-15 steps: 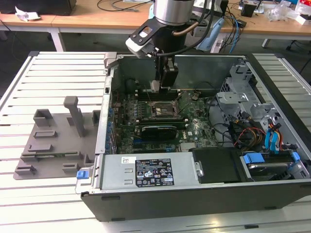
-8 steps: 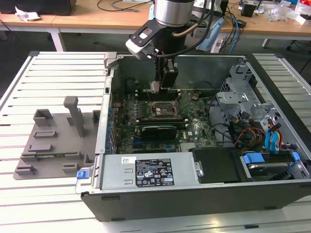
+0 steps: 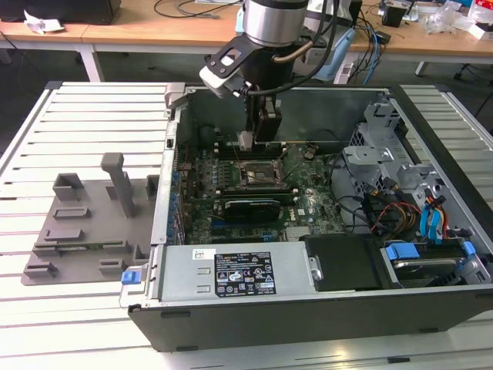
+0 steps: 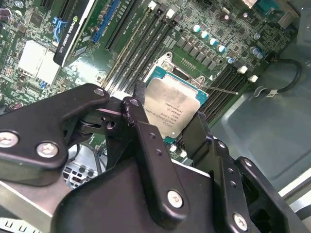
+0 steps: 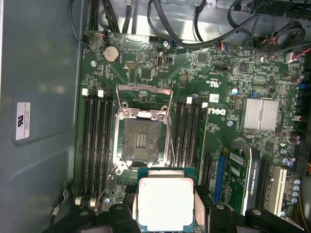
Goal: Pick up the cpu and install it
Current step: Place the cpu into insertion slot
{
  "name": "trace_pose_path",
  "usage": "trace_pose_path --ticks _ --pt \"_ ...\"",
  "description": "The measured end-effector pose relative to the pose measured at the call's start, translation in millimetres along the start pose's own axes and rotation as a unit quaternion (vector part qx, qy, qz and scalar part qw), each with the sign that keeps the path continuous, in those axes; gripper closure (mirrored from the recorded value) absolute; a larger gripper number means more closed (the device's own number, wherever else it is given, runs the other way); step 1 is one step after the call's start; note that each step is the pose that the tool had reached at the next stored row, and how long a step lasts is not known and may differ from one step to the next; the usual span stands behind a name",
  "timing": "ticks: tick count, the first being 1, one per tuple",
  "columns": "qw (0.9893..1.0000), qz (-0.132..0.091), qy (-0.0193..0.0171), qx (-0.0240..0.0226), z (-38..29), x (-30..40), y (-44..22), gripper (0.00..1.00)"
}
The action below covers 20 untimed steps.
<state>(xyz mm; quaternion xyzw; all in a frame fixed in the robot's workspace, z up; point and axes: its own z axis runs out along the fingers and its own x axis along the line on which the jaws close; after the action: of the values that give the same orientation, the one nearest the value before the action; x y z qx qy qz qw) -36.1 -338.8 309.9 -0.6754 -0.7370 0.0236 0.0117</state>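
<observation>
cpu point(image 5: 165, 204) pinched flat between the jaws by opposite edges, held above the motherboard point(image 5: 243, 73), near the open socket point(image 5: 141, 141)

A white slatted table point(image 3: 85, 116) is pictured carrying two things. An open computer case point(image 3: 308, 320) is laid flat on it, directly beneath the jaws of the gripper point(image 3: 248, 143), with its inside turned upward. A grey tray point(image 3: 85, 231) with upright posts is set on the slats well aside of the jaws, toward the exterior view's left, just beside the case wall. More slats are seen past the case, on the jaws' other side.
</observation>
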Motion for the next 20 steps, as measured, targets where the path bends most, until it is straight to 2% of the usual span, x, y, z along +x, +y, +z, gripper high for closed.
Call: trace_pose_path --ticks 11,20 --pt "1.0 0.0 0.0 0.0 3.9 0.1 0.2 0.45" --pt "1.0 0.0 0.0 0.0 10.2 0.2 0.5 0.45"
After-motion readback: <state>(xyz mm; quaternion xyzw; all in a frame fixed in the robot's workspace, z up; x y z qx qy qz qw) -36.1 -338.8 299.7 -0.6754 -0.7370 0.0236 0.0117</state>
